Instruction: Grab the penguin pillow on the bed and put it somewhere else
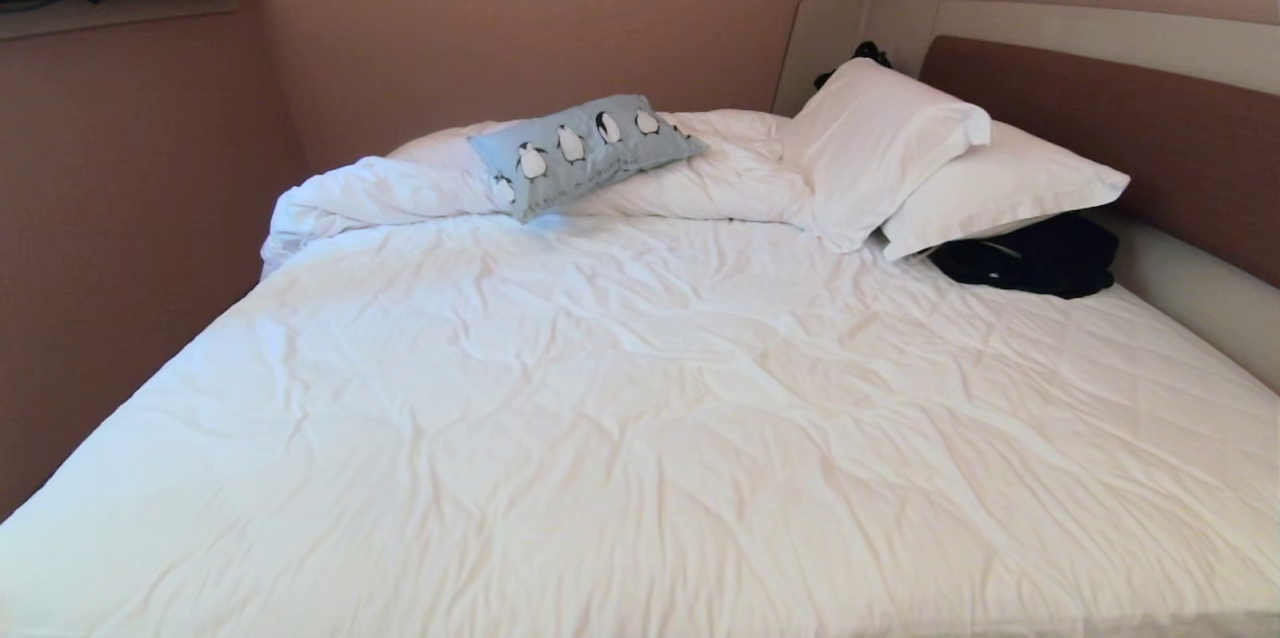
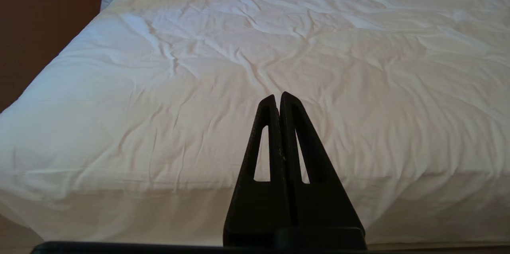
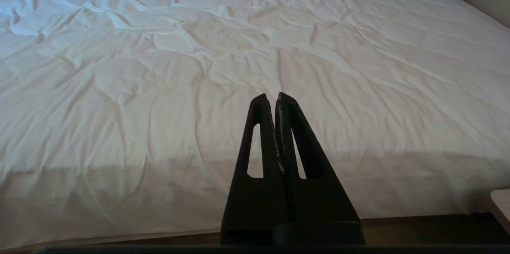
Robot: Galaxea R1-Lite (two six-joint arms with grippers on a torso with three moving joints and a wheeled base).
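The bed [image 1: 640, 438] fills most of the head view, its white duvet [image 1: 600, 398] spread flat and creased over the near part and bunched into a rumpled ridge along the far edge. It is the one thing here that bears others: on that ridge, towards the far left, lies the penguin pillow [image 1: 583, 153], a small oblong grey-blue cushion with a row of black-and-white penguins, tilted so that its right end sits higher than its left. To its right two large white pillows [image 1: 930, 163] lean against the brown headboard [image 1: 1130, 128], one overlapping the other, and a dark bundle of cloth [image 1: 1030, 258] lies on the bed just below them, touching the lower pillow. Another dark item [image 1: 855, 58] peeks out behind the upper pillow; what it is cannot be told. Neither arm shows in the head view. In the left wrist view the left gripper [image 2: 279, 96] has its two black fingers pressed together, holding nothing, poised over the near edge of the mattress. In the right wrist view the right gripper [image 3: 271, 96] is likewise closed and empty at the near edge. The penguin pillow lies well apart from both, across the whole expanse of duvet on the far side.
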